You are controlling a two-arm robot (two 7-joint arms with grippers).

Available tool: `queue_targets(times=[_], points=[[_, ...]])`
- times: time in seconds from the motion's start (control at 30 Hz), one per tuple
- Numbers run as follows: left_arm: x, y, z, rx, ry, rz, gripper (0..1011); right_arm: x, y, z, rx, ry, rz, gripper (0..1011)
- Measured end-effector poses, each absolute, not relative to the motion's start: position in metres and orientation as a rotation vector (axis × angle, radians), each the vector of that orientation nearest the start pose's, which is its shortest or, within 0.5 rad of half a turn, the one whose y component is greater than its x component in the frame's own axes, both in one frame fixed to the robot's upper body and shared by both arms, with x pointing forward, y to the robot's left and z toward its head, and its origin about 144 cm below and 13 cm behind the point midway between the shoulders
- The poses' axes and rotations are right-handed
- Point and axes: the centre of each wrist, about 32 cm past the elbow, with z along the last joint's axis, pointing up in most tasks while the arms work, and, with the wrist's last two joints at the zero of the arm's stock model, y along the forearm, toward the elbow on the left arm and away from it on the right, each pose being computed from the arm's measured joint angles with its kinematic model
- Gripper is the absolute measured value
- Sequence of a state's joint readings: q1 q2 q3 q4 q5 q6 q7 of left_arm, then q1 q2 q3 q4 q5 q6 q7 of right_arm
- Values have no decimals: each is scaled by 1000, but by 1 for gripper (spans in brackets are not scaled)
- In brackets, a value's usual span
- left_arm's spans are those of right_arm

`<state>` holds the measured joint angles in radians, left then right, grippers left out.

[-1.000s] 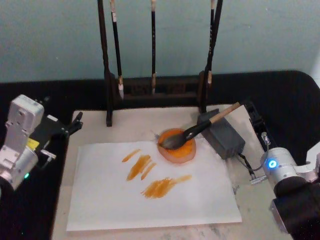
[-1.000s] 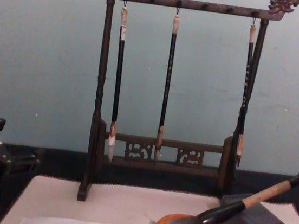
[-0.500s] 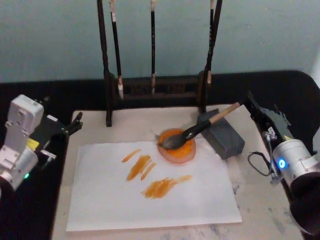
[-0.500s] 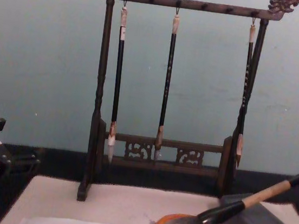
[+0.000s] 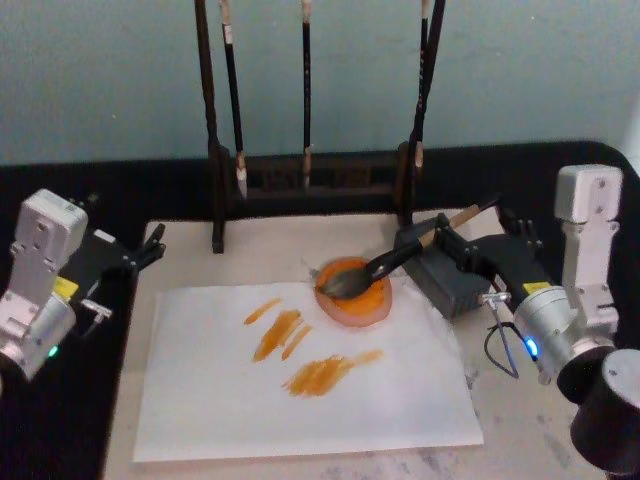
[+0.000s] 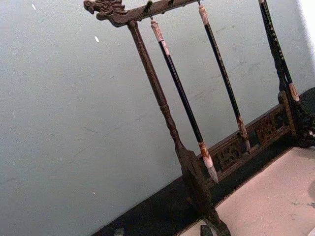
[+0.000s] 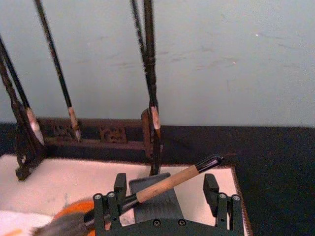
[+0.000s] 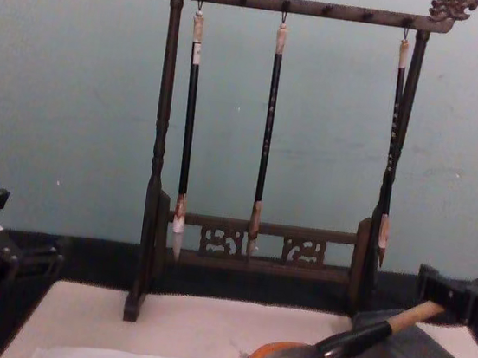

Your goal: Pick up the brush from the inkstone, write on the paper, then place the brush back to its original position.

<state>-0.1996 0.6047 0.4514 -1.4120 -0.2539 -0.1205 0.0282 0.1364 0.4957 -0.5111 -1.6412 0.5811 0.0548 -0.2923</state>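
The brush [image 5: 398,259] lies with its grey bristles in the orange inkstone [image 5: 365,308], its tan handle propped on a grey block [image 5: 452,288]. My right gripper [image 5: 478,230] is open, one finger on each side of the upper handle and not closed on it. The right wrist view has the handle [image 7: 167,182] passing between the fingers [image 7: 118,189] of that gripper [image 7: 165,191]. In the chest view the gripper [image 8: 467,299] stands at the handle's end [image 8: 414,316]. The white paper [image 5: 300,405] carries several orange strokes. My left gripper [image 5: 135,258] is parked open at the left.
A dark wooden rack [image 5: 305,175] with three thin hanging brushes [image 8: 267,139] stands behind the mat [image 5: 510,420]. The black tabletop [image 5: 180,185] surrounds the mat. The grey block sits right of the inkstone, under the brush handle.
My right arm has swung up from the lower right, and its open fingers now stand around the brush handle. The brush, inkstone and left arm have not moved.
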Motion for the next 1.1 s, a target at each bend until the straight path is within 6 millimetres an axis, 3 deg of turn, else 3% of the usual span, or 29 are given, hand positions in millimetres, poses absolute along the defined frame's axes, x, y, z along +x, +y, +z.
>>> queue_targets(times=[0.63,1.1], points=[[489,310,1140,304,-285,1248,1001,449,-221,1136,-69,-82,-1383,1000],[489,310,1140,304,-285,1248,1001,447,-224,1123,-33,-99,-1385,1000]])
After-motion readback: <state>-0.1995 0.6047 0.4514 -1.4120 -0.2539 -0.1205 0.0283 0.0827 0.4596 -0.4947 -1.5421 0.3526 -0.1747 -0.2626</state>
